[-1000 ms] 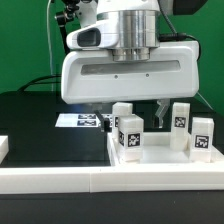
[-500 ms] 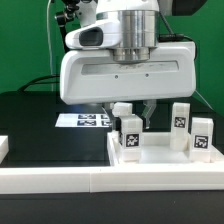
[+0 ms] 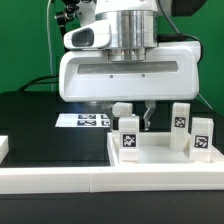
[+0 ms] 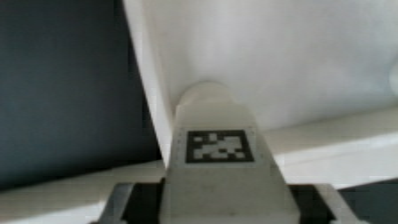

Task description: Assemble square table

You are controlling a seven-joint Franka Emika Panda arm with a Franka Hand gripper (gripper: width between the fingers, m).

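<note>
Exterior view, tabletop (image 3: 160, 160) holding (upright) legs (image 3: 181, 122)

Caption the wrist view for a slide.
Wrist camera looks down a white tagged block leg between the fingers, above the white square tabletop.

The gripper (image 3: 133, 118) is staying in place over the front leg (image 3: 129, 139) near the table's front edge, its fingers (image 3: 147, 119) narrowing.

Black table (image 3: 40, 125) with marker board (image 3: 83, 120)
</note>
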